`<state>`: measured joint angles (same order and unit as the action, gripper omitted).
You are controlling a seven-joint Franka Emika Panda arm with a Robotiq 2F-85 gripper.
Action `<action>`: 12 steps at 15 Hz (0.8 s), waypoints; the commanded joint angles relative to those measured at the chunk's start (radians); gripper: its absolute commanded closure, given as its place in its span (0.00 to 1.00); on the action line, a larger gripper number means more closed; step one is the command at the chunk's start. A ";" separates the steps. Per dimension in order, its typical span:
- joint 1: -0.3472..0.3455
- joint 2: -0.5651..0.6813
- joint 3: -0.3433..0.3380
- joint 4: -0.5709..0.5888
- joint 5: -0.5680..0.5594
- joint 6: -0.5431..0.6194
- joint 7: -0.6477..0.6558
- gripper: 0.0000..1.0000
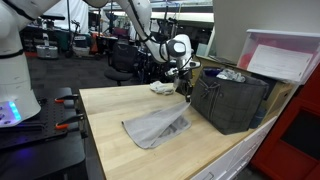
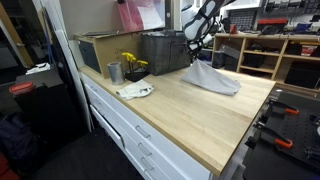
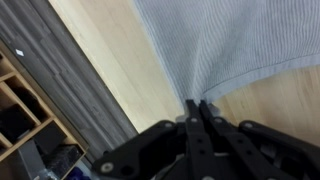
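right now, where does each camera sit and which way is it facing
In an exterior view: off a corner of the wooden table, looking across it at the grey cloth and dark crate; arm and hand show.
In an exterior view: off the drawer side, looking along the top past a metal cup to the crate; the hand shows.
Wrist view: on the wrist, looking down past the hand, shut on the cloth.
Shared: all three show cloth, hand and table.
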<state>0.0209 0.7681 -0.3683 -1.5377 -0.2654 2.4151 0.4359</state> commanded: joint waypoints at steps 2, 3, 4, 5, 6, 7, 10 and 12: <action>0.061 0.056 -0.077 0.075 -0.097 0.006 0.144 0.59; 0.079 0.054 -0.096 0.072 -0.124 0.014 0.175 0.51; 0.092 0.051 -0.110 0.072 -0.148 0.017 0.203 0.44; 0.103 0.040 -0.120 0.063 -0.170 0.023 0.225 0.35; 0.103 0.014 -0.111 0.040 -0.169 0.027 0.236 0.28; 0.099 -0.007 -0.095 0.023 -0.161 0.031 0.237 0.22; 0.047 -0.084 0.015 -0.049 -0.075 0.073 0.146 0.00; 0.016 -0.109 0.082 -0.097 -0.001 0.092 0.097 0.00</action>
<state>0.0854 0.7484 -0.3785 -1.5192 -0.3447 2.4582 0.6083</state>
